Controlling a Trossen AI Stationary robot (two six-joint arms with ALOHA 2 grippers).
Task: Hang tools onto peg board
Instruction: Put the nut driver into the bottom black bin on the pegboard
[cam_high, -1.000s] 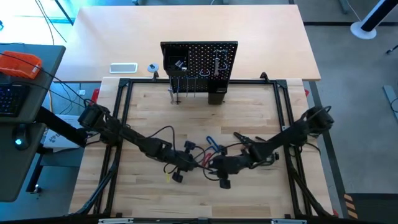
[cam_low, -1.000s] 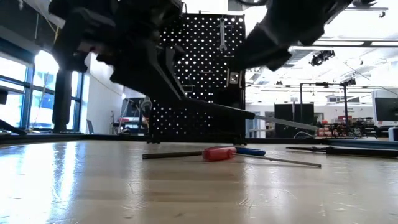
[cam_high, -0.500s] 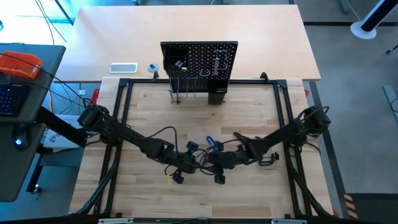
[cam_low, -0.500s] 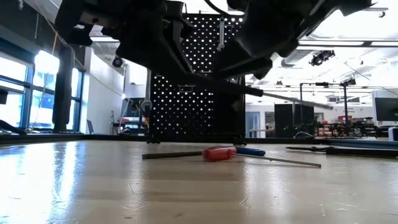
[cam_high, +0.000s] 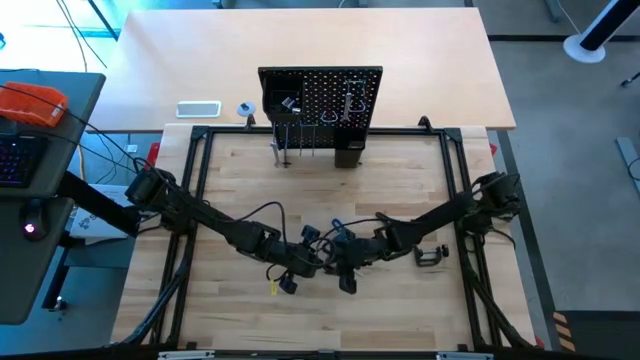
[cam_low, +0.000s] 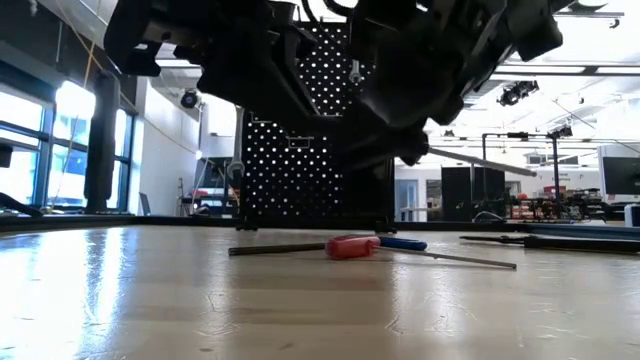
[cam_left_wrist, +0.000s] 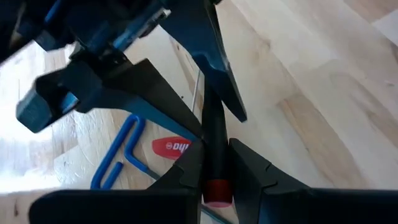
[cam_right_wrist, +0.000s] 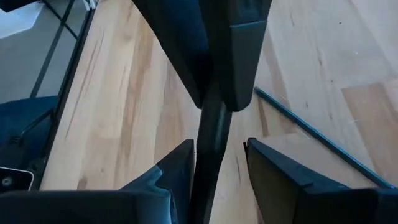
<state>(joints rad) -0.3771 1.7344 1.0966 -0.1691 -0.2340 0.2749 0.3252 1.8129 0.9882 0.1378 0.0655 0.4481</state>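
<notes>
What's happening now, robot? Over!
Left gripper shut on slim black tool, mid-table. Right gripper open, fingers either side of it. Peg board at far edge; red screwdriver lying below.

White lettering is showing on the red-handled screwdriver (cam_left_wrist: 174, 147) in the left wrist view, upside down and partly hidden, too cut off to read as a word

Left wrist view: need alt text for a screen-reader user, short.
The left gripper is shut on a slim black tool with a red end cap, held above the wooden table. The right gripper's open fingers reach in around the same tool from the far side. Below on the table lie a blue hex key and a red screwdriver handle.
</notes>
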